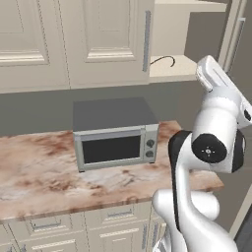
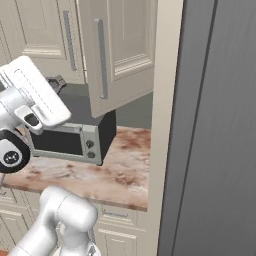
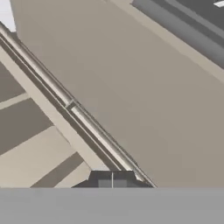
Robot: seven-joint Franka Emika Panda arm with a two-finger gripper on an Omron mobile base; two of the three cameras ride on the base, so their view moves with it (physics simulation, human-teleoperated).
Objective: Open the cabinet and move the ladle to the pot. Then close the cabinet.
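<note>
The cabinet (image 1: pixel 172 54) stands partly open: its door (image 2: pixel 117 55) has swung out from the frame, which bares the cream shelf (image 1: pixel 170 69) inside. That is why the ladle (image 1: pixel 163 61) can be seen at all; it lies on the shelf just inside the opening, its thin curved handle arching up at about 1 o'clock from the microwave (image 1: pixel 115 135) on the tabletop (image 1: pixel 34 167).

In the hand view the gripper (image 3: pixel 112 182) shows its two dark tips pressed together with no gap, so the jaws are together. The cream edge of the door runs diagonally from 10 o'clock down to the tips, just beside them at 1 o'clock. The tips neither pinch the bar handle nor touch it; nothing shows between them.

The arm (image 1: pixel 211 142) reaches high at 2 o'clock in the left base view, the hand raised to door height, which fits opening the door wider rather than reaching for the ladle. My judgement is that opening is under way and the ladle is untouched. No pot is to be seen, so where the ladle must go cannot be said.
</note>
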